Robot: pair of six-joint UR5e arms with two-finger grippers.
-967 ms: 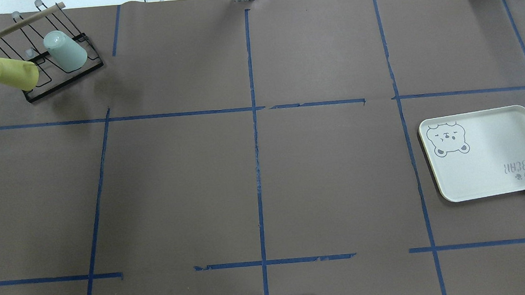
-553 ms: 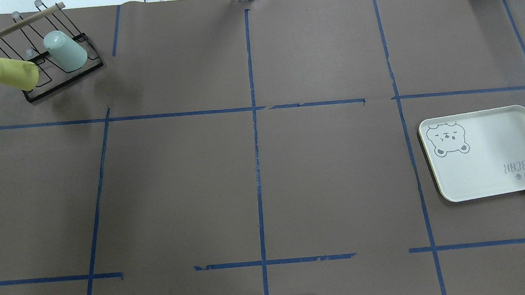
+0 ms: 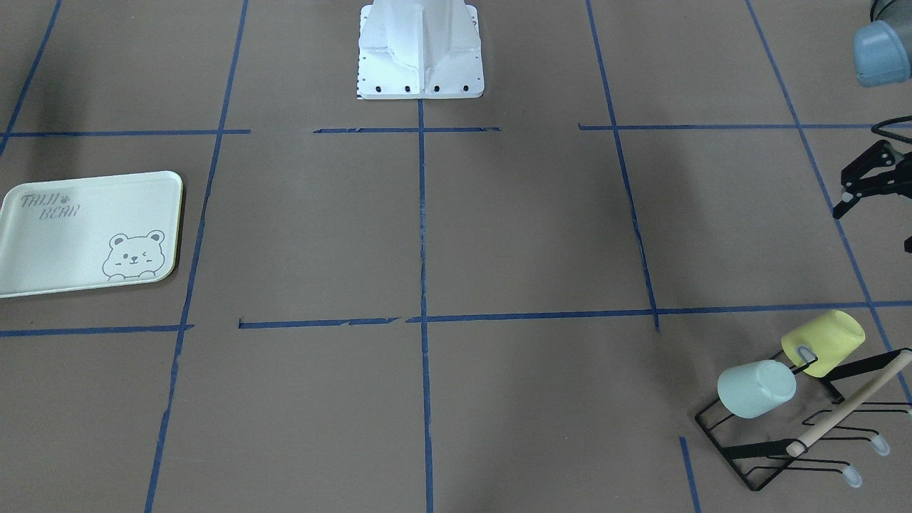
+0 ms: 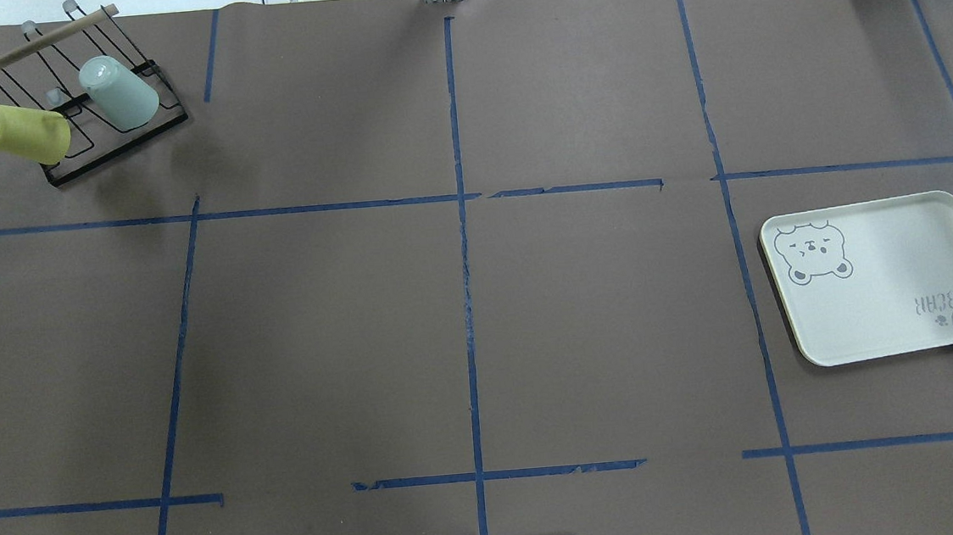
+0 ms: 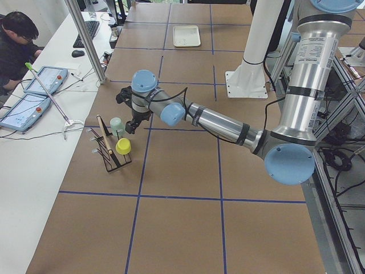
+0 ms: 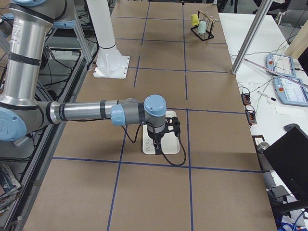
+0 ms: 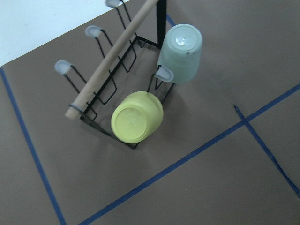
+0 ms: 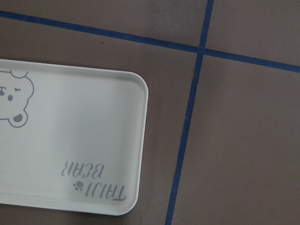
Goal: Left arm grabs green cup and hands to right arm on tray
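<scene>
Exterior front-facing: left hand (image 3: 875, 228) spread wide, empty, near yellow cup (image 3: 755, 388) on rack (image 3: 848, 410); right hand (image 6: 162, 139), spread indiscernible.

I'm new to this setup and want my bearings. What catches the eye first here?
Two cups, the green cup and a yellow cup, hang upturned on a black wire rack to the robot's far left. The bear-printed tray lies bare on its right.
</scene>
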